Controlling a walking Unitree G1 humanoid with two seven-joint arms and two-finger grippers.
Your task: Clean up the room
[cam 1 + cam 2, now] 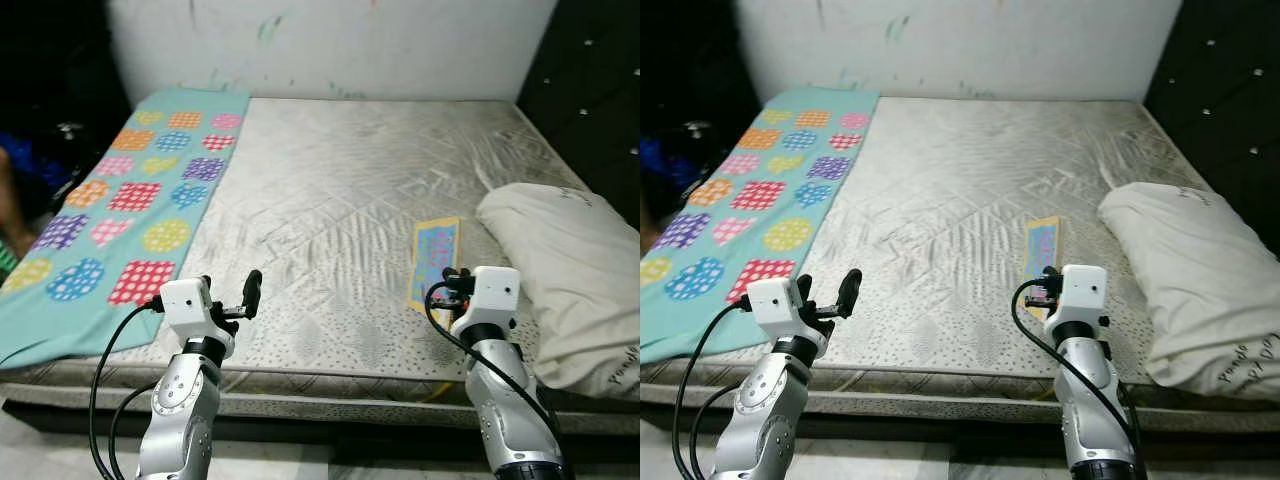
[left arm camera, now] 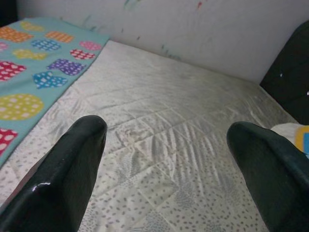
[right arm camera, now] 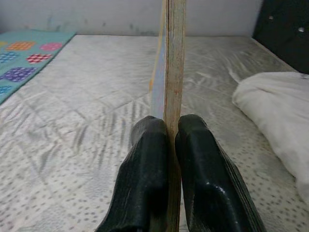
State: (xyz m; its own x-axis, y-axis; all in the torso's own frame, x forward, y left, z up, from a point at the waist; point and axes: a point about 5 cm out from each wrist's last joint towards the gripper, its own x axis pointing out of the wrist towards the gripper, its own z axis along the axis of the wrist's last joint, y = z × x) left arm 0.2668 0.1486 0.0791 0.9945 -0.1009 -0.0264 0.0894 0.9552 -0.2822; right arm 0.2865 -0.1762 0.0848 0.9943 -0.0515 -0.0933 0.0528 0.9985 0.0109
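A thin wooden board (image 1: 436,256) with a yellow border and a blue face is clamped by its near end in my right gripper (image 1: 448,284), over the mattress (image 1: 330,180) close to its front edge. The right wrist view shows the board (image 3: 173,58) edge-on between the two black fingers (image 3: 145,159), which are shut on it. My left gripper (image 1: 231,293) hovers open over the front left of the mattress, beside the teal blanket (image 1: 130,200), with nothing between its fingers (image 2: 72,164).
A white pillow (image 1: 565,265) lies on the right side of the bed. The teal blanket with coloured dotted patches covers the left strip. A dark padded headboard (image 1: 590,80) runs along the right, a pale wall (image 1: 330,45) behind.
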